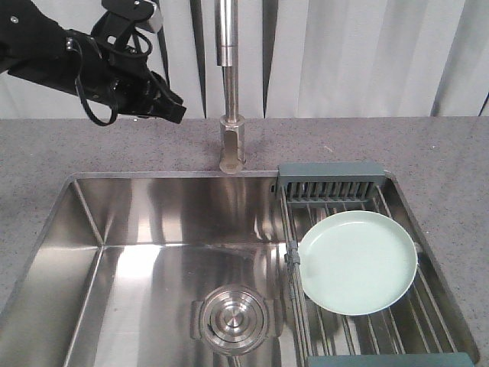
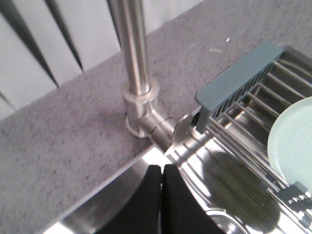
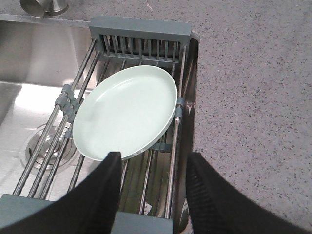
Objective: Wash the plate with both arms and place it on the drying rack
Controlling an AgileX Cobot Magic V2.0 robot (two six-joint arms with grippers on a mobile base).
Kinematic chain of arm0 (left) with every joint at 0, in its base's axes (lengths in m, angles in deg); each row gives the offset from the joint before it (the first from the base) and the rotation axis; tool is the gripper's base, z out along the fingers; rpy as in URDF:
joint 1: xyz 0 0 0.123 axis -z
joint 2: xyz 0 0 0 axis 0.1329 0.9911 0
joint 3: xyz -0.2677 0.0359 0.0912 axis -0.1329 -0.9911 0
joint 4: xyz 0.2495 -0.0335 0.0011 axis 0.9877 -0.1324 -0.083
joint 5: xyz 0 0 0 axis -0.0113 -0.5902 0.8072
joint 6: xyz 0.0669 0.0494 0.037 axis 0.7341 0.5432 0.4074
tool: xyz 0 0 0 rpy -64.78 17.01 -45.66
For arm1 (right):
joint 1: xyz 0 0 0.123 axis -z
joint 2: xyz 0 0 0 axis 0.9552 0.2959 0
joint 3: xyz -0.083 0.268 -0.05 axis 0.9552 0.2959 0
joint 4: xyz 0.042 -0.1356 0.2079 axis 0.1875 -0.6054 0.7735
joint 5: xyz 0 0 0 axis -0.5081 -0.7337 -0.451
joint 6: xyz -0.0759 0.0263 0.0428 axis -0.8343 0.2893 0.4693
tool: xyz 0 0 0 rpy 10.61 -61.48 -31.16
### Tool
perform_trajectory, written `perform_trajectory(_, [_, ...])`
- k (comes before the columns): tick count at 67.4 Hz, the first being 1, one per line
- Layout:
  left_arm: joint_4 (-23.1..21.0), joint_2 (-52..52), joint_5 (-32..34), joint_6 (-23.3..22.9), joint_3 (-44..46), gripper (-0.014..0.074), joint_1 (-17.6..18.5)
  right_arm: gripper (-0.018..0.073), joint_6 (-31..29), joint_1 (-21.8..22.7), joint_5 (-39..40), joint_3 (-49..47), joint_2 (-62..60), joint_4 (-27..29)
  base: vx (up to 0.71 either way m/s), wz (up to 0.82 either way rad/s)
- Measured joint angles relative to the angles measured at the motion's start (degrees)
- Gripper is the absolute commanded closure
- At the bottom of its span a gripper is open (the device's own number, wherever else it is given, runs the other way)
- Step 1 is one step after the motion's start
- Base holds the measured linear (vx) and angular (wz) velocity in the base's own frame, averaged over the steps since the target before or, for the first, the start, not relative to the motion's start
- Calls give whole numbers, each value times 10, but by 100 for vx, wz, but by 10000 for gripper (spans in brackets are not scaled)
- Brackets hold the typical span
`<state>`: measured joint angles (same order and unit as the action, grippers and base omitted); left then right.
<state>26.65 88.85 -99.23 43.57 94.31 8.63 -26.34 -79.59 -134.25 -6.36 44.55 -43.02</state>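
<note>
On the rack: plate point(image 1: 357, 262) lies flat across the wire bars of the rack point(image 1: 330, 177), over the right side of the sink point(image 1: 153, 222), just short of the slotted end piece.
Plate feel: looks like matte plastic, so I'd guess light and stiff, not something that shatters if it slips. Probably slick once it's wet though.
Rim: low and raised all round, nothing else to grab. No handle, no lip underneath that I can see.
Where to grab: I'd pinch the near edge, the bit closest to the right gripper point(image 3: 152, 165). Bars underneath leave gaps, so a lower finger could slide under the rim there.
Right gripper: fingers about half open, nothing between them, hanging just off the plate's near edge in the wrist view. Not touching it as far as I can tell.
Left gripper point(image 2: 162, 175): fingers pressed together, holding nothing, up by the tap point(image 1: 228, 84) and well apart from the plate.
Watch out: one-sided pinch on a flat plate will want to pivot, so grip deep over the rim.
</note>
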Motion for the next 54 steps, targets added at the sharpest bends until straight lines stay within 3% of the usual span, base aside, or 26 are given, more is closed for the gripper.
perform_trajectory(9, [85,-38,-6,-103,-43,603,0,240,0,0,-1,0,0,0,0,0])
perform_trajectory(17, [134,-87,14,-158,-111,603,0,240,0,0,-1,0,0,0,0,0])
perform_trajectory(43, [259,-232,73,-316,-302,603,0,240,0,0,-1,0,0,0,0,0])
perform_trajectory(54, [281,-290,81,-365,-359,603,-22,240,0,0,-2,0,0,0,0,0])
